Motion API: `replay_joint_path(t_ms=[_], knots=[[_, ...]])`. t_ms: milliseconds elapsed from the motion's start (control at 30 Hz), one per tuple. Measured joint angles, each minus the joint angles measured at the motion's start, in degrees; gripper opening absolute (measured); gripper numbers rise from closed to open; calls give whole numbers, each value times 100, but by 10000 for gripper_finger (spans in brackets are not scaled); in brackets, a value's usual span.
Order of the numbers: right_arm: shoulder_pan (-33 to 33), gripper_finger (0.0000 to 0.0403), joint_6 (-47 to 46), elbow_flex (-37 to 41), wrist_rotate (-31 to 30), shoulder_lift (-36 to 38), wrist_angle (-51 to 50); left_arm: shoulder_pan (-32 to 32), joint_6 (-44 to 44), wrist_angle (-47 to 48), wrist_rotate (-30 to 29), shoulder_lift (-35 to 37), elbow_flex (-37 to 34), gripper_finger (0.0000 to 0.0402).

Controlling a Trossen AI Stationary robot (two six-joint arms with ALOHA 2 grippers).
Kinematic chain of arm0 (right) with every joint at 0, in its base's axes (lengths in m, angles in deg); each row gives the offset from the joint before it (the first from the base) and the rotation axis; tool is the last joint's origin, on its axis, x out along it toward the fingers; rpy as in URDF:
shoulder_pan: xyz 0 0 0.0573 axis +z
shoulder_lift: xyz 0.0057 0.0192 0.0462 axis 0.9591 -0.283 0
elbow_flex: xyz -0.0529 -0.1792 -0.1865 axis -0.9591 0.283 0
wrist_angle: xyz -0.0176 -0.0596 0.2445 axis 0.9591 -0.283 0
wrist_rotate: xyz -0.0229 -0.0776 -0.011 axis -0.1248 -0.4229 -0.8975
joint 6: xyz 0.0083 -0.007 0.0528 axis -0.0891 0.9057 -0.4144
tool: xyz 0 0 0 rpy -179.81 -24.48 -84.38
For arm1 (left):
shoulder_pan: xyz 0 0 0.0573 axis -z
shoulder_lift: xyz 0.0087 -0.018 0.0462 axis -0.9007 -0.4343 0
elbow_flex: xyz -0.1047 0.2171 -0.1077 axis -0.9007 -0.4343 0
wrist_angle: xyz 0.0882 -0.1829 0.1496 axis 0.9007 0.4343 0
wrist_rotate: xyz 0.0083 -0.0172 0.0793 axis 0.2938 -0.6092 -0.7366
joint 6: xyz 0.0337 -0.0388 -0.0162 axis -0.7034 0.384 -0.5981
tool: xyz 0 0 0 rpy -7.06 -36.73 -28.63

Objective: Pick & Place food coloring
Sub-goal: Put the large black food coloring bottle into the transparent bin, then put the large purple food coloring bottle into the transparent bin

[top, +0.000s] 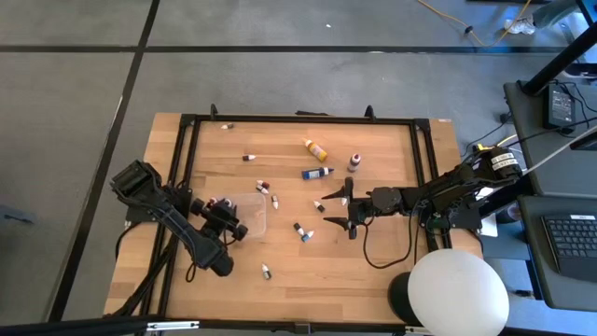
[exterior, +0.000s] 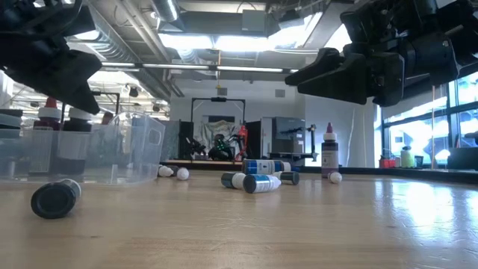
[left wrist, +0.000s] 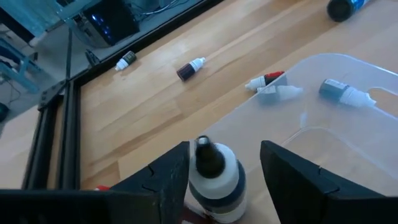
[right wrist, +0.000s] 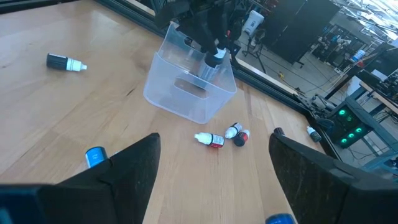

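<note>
Table [top: 373, 280] of pale planked wood came first in our survey, black-railed at its edges; on it sat the clear plastic tray [top: 257, 217], thin-walled and rectangular, with our left gripper [top: 222, 214] over its left side; we saw those fingers [left wrist: 163, 180] parted on either side of a dark bottle [left wrist: 214, 177], upright, long axis vertical, white collar and black cap, and whether they yet gripped or had let go we could not tell; our right gripper [top: 338, 211] hovered released, wide, mid-table, nearest a small dark dropper lying just beside it toward the tray; other small glossy droppers lay scattered flat.
</note>
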Motion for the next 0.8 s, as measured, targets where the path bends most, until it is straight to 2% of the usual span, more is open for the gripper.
replay_joint_path(t_ms=[433, 800], knots=[[1, 302, 0, 0, 0, 0, 0, 0, 473, 696, 356, 4, 2, 189], [0, 302, 0, 0, 0, 0, 0, -93, 332, 919, -9, 59, 247, 189]])
